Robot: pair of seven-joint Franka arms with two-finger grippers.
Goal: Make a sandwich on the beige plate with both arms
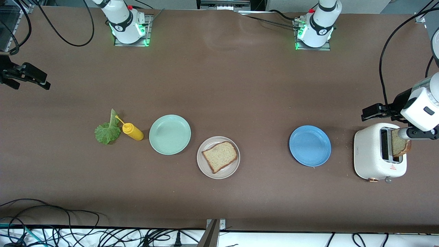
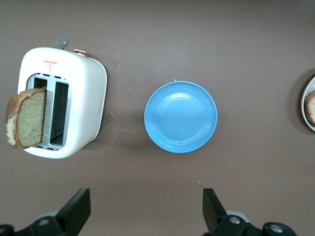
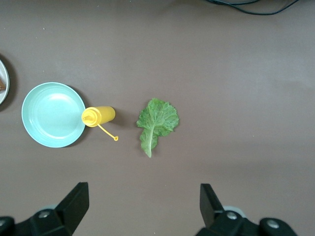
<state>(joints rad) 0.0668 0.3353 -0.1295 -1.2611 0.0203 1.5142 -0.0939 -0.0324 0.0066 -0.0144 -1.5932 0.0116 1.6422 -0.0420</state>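
Observation:
The beige plate (image 1: pixel 224 174) lies mid-table with one slice of brown bread (image 1: pixel 220 156) flat on it. A second bread slice (image 1: pixel 400 144) stands up out of a slot of the white toaster (image 1: pixel 372 154) at the left arm's end; it also shows in the left wrist view (image 2: pixel 27 118). A green lettuce leaf (image 1: pixel 108 130) lies on the table toward the right arm's end, also in the right wrist view (image 3: pixel 157 123). My left gripper (image 1: pixel 375 111) is open and empty over bare table by the toaster. My right gripper (image 1: pixel 25 73) is open and empty over the table's right-arm end.
A mint-green plate (image 1: pixel 169 134) lies between the beige plate and a yellow mustard bottle (image 1: pixel 132 131), which lies next to the lettuce. A blue plate (image 1: pixel 310 145) lies between the beige plate and the toaster. Cables run along the table's near edge.

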